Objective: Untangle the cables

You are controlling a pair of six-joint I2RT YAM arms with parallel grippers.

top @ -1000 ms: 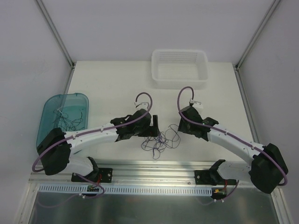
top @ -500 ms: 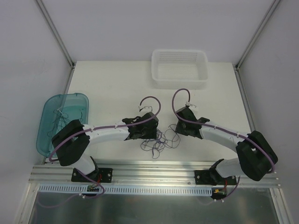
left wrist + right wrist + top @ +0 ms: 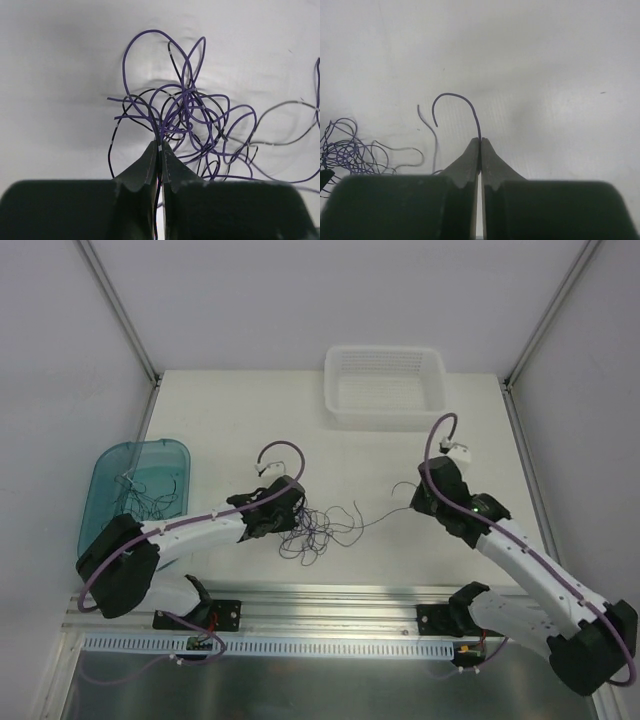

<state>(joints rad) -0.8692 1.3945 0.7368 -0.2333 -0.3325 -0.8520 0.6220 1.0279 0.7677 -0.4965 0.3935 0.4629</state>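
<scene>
The cables (image 3: pixel 312 528) are a loose clump of thin purple and black wires on the white table, left of centre. In the left wrist view the clump (image 3: pixel 187 116) fans out just beyond my left gripper (image 3: pixel 160 146), which is shut on a couple of its strands. In the top view the left gripper (image 3: pixel 290 512) sits at the clump's left edge. One thin strand (image 3: pixel 375 517) stretches right from the clump toward my right gripper (image 3: pixel 416 506). The right gripper (image 3: pixel 480 140) is shut on a single purple wire (image 3: pixel 465 102), whose free end hooks over to the left.
A white mesh basket (image 3: pixel 385 412) stands at the back of the table. A teal bin (image 3: pixel 105 480) at the left edge holds a few more thin wires. An aluminium rail (image 3: pixel 330 602) runs along the near edge, and frame posts rise at the back corners.
Both grippers have gone from open to shut on wires. The left one shifted left with the clump, and the right one drew away to the right, pulling a strand out.
</scene>
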